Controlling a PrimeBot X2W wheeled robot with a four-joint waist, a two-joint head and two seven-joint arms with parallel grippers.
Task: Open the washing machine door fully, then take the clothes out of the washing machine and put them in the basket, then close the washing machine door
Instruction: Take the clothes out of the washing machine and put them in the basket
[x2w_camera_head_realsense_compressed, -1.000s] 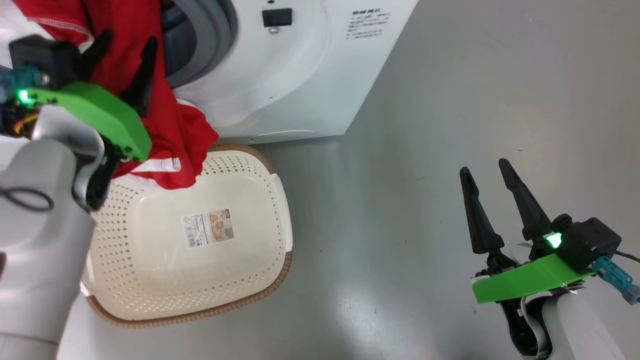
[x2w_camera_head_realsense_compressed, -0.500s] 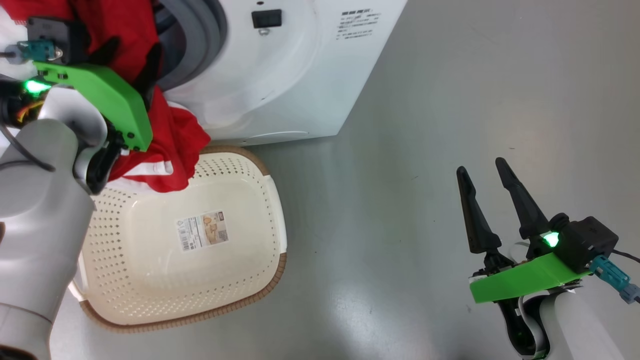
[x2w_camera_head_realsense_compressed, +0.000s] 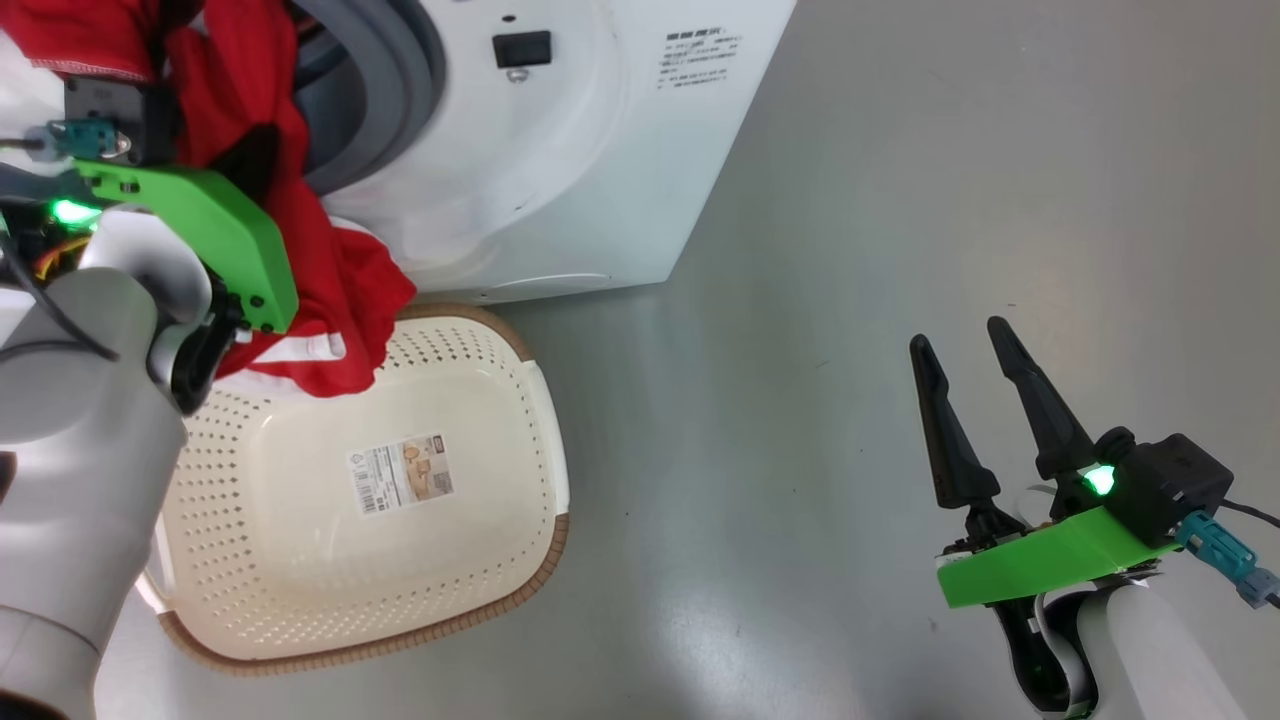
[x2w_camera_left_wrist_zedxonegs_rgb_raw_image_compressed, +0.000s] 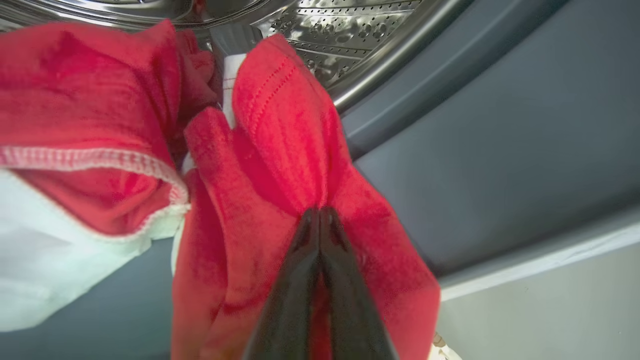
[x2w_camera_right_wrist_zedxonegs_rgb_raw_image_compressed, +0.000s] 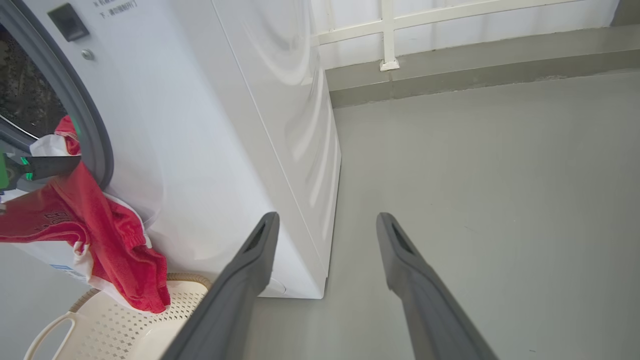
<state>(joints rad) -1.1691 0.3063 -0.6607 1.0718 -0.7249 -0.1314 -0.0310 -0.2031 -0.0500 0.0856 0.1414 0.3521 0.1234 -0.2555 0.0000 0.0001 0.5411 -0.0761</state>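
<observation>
Bare laundry corner, white washing machine (x2w_camera_head_realsense_compressed: 580, 180) on smooth grey floor (x2w_camera_head_realsense_compressed: 900, 250), cream basket (x2w_camera_head_realsense_compressed: 480, 560) beside it, white wall (x2w_camera_right_wrist_zedxonegs_rgb_raw_image_compressed: 450, 30)

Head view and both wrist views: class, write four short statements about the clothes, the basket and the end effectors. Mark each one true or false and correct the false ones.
1. The left end effector is shut on the red clothes. True.
2. The basket is full. False: its bottom label is showing, and only the hanging end of the clothes reaches over its rim.
3. The right end effector is open and holds nothing. True.
4. The clothes lie on the floor. False: they hang out of the washing machine over the basket.
</observation>
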